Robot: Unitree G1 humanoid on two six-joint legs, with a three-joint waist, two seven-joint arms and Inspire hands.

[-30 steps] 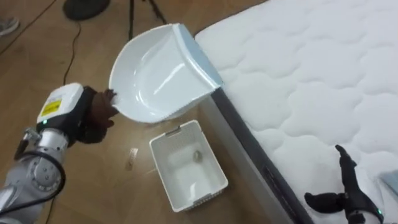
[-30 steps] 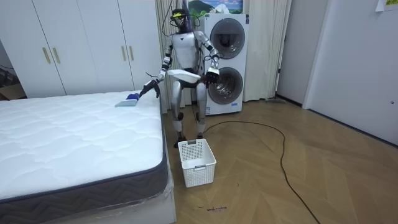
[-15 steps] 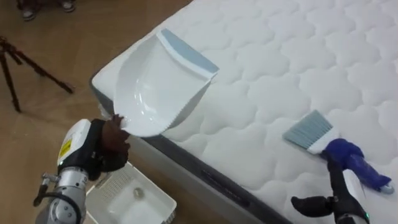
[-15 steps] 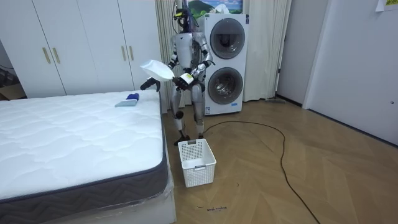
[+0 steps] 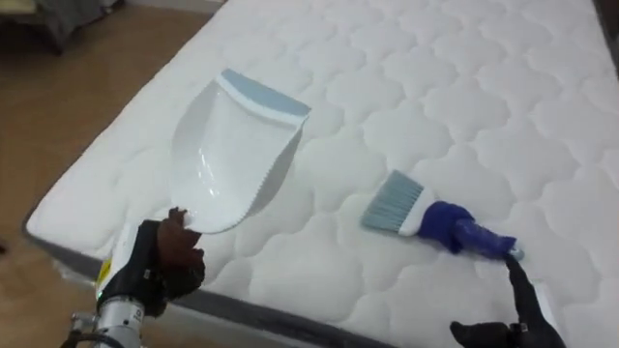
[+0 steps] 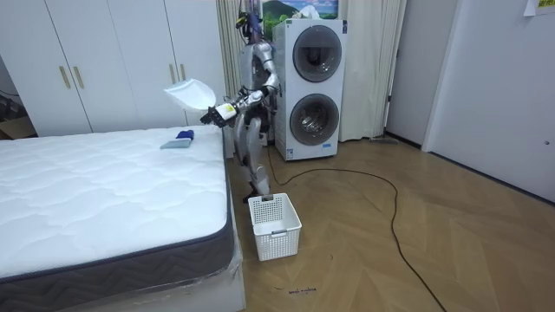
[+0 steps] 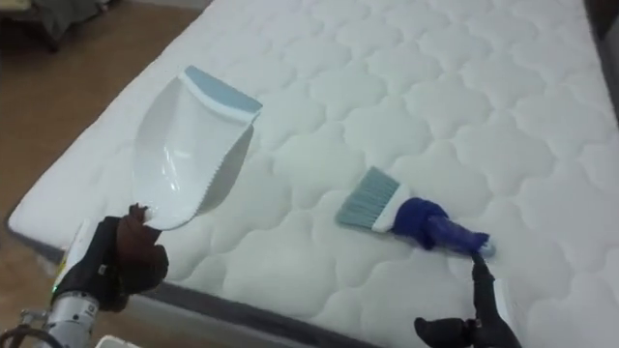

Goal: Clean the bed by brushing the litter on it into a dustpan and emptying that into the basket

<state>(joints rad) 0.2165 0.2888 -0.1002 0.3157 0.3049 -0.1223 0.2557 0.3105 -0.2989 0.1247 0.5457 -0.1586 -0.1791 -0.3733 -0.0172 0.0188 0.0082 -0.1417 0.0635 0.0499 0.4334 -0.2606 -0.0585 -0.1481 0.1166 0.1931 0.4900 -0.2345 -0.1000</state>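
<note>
My left hand (image 5: 162,273) is shut on the handle of a white dustpan (image 5: 232,153) with a pale blue lip, held tilted above the near corner of the white quilted mattress (image 5: 464,87). A brush (image 5: 430,218) with a dark blue handle and grey-blue bristles lies flat on the mattress, right of the dustpan. My right hand (image 5: 515,319) is open at the lower right, its fingers straight, just below the brush's handle end and apart from it. In the room view I stand at the bed's far corner with the dustpan (image 6: 189,91) raised over the bed (image 6: 104,191).
A white slatted basket (image 6: 274,225) stands on the wooden floor beside the bed's side edge. Two stacked washing machines (image 6: 314,82) are behind me, white wardrobes (image 6: 113,61) line the wall. A dark edge band runs along the mattress's near side (image 5: 242,314).
I have turned from the basket on the floor toward the bed. The dustpan in my left hand has swung with me to over the mattress. The brush now lies before my right hand.
</note>
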